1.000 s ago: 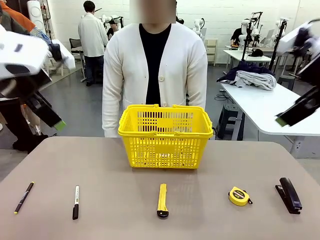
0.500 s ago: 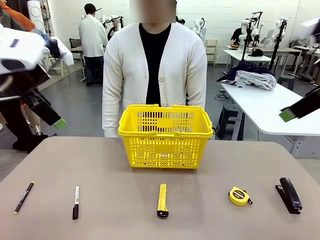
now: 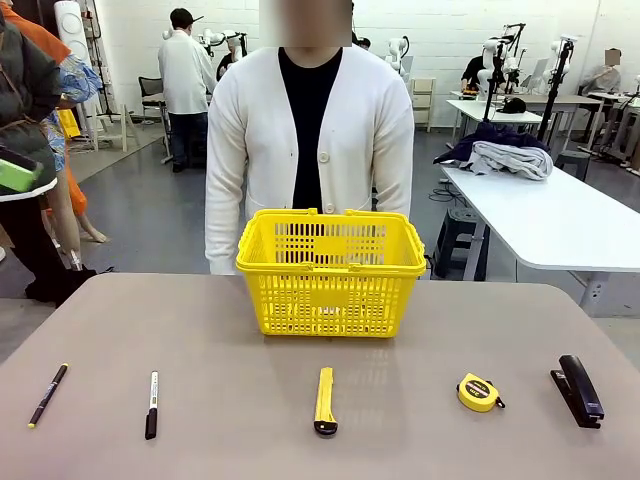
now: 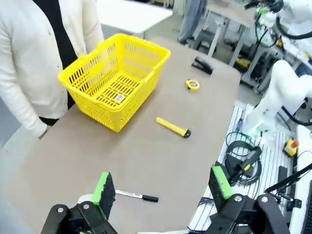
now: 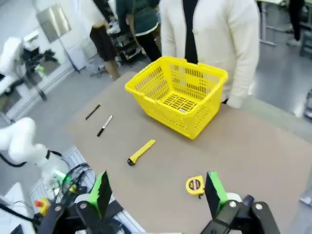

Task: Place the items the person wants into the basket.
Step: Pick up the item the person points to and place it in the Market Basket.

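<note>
While both my arms hang above the table (image 3: 230, 330), my left gripper (image 4: 162, 184) stands with its green-padded fingers (image 4: 104, 187) spread as wide as they go, and they hold nothing. My right gripper (image 5: 157, 189) is the same: pads far apart, gripping nothing, with the table far below them.

Everything else I place from the yellow basket (image 3: 330, 300). It sits upright at the far middle of the table, handles folded down on its rim, and the person (image 3: 310, 130) in the white cardigan stands just behind it, arms at their sides. A small white label lies on the basket's floor.

On my side of the basket, straight in front of it and well apart from it, lies the yellow utility knife (image 3: 325, 400), its black end toward me. Off to the basket's left and equally near me lies the black marker (image 3: 152, 404) with its white band. Farther left of the basket again is the thin black pen (image 3: 48, 394), slightly slanted. All three rest flat on the table, outside the basket.

To the basket's right, in that same near row, sits the round yellow tape measure (image 3: 478, 392), and beyond it, farthest right of the basket, the black stapler (image 3: 579, 390).
</note>
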Action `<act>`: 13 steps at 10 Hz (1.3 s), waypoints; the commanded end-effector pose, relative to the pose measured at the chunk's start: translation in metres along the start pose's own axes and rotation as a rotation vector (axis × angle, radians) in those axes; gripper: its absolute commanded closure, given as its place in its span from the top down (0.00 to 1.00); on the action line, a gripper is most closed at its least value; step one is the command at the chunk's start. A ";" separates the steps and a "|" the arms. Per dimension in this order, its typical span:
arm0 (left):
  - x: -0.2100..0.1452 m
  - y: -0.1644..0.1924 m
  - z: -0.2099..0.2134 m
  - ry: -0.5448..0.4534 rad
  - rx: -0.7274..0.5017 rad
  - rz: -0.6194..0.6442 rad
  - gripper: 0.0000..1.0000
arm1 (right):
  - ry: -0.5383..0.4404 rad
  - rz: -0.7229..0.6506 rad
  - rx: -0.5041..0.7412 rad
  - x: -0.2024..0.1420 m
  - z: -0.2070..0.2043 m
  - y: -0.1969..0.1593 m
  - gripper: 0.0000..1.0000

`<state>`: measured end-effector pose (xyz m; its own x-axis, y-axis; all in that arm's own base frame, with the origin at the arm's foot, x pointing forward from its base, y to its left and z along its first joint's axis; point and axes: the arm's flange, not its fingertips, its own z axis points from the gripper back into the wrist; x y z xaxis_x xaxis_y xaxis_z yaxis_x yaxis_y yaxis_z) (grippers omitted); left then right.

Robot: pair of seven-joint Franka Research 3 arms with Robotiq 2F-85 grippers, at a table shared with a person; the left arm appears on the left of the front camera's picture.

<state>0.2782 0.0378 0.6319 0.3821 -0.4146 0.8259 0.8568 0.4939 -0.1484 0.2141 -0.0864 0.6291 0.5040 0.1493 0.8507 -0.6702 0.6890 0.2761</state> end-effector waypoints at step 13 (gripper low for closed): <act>-0.067 0.008 0.067 0.234 0.265 0.105 1.00 | 0.226 -0.116 -0.099 -0.034 0.038 0.002 1.00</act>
<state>0.2372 0.1162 0.6121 0.5472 -0.4824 0.6840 0.6990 0.7129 -0.0565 0.1672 -0.1195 0.6190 0.6858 0.2108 0.6966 -0.5453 0.7827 0.3000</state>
